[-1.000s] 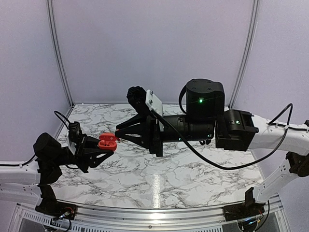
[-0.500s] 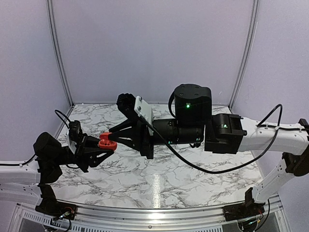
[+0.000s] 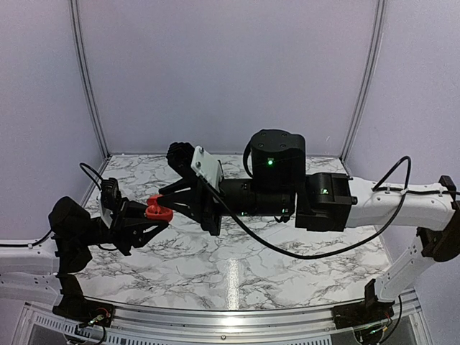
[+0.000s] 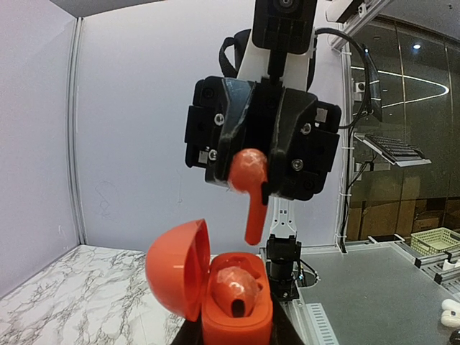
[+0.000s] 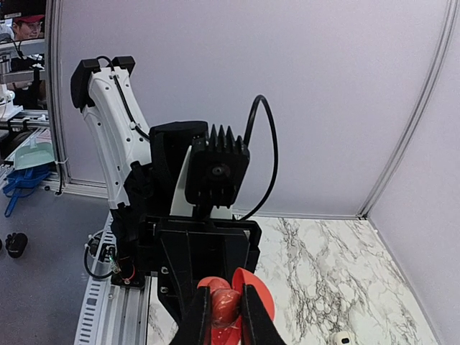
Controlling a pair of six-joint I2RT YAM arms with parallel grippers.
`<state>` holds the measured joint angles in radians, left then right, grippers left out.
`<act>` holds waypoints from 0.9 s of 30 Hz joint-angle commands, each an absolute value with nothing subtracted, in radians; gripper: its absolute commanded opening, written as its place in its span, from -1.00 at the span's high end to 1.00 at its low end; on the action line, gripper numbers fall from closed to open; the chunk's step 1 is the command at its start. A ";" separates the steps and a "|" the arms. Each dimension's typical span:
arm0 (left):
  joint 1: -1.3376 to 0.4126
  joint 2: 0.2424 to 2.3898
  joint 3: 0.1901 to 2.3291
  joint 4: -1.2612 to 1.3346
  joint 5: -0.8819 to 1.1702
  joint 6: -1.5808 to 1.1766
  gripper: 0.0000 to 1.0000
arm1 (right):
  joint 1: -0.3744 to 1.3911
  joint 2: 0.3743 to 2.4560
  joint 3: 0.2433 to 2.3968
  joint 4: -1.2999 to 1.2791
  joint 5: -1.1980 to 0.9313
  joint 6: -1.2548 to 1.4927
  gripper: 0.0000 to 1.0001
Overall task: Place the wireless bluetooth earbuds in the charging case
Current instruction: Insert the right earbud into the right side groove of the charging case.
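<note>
Above the marble table (image 3: 287, 259), the left gripper (image 3: 154, 214) is clamped on the red charging case (image 4: 233, 309). The case is held upright with its lid swung open and one earbud (image 4: 231, 286) seated. The right gripper (image 5: 225, 316) is pinched on the second earbud (image 4: 249, 188), stem down, just above the case's mouth. The stem should be aligned over the free slot, lowered slowly, and released only once seated.

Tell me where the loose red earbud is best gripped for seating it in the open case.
By its bulbous head, coming from the side opposite the stem. The right gripper holds the earbud that way: shut on the head, the thin stem hanging free and pointing down toward the open charging case.
</note>
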<state>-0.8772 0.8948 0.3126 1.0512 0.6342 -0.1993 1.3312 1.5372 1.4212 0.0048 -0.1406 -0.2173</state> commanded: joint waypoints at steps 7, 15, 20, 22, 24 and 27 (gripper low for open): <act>-0.879 0.864 0.334 1.095 0.605 -0.205 1.00 | 1.339 1.556 1.400 0.062 -0.112 -0.230 0.87; -0.880 0.862 0.337 1.095 0.600 -0.211 1.00 | 1.339 1.569 1.389 0.081 -0.101 -0.230 0.87; -0.880 0.863 0.337 1.095 0.590 -0.212 1.00 | 1.339 1.571 1.381 0.094 -0.108 -0.222 0.87; -0.879 0.864 0.337 1.095 0.586 -0.213 1.00 | 1.339 1.571 1.374 0.105 -0.114 -0.213 0.88; -0.879 0.864 0.337 1.094 0.582 -0.213 1.00 | 1.339 1.572 1.369 0.111 -0.123 -0.208 0.88; -0.879 0.863 0.335 1.095 0.577 -0.212 1.00 | 1.338 1.571 1.355 0.124 -0.132 -0.195 0.88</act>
